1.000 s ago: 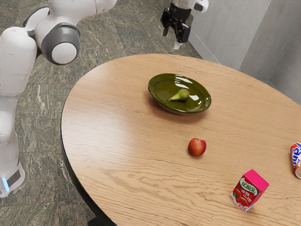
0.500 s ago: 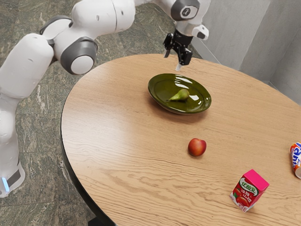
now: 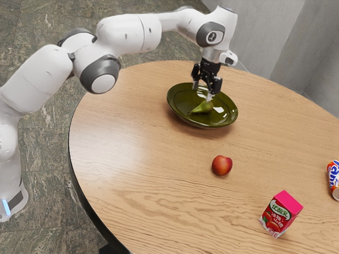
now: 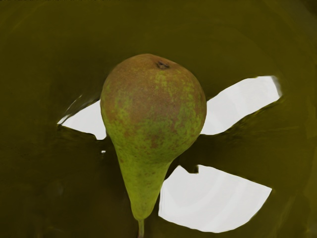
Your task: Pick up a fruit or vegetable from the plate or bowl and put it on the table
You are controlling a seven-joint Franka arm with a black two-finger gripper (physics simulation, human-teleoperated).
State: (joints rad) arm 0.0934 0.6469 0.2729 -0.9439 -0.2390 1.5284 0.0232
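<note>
In the exterior view, reaching with the white arm (image 3: 130,36) from the view's left, across the upper-left edge of the round wooden surface (image 3: 132,148). Pointing the black tool (image 3: 202,92) downward over the green plate (image 3: 178,106), just over the pear (image 3: 201,108). Spread wide, with a plain gap between the fingers (image 3: 210,98); cannot tell from here whether touching the pear or just above. Lying on its side in the plate, with the round end toward the view's right and the narrow end toward the left. Set near the surface's upper edge, in from the rim of the wood. Farther from that edge, toward the lower edge and apart from the plate, resting on bare wood beside no edge: a red fruit (image 3: 222,165). Still lower and more to the view's right, standing on the wood: a pink-topped carton (image 3: 280,214). At the view's right border, partly cut off: a can (image 3: 333,177) in orange, white and blue. In the wrist view, looking down on the pear, lying on the glossy plate with white reflections on both sides of it. Coloured brownish at the round end, shading to green toward the narrow end and stem.
</note>
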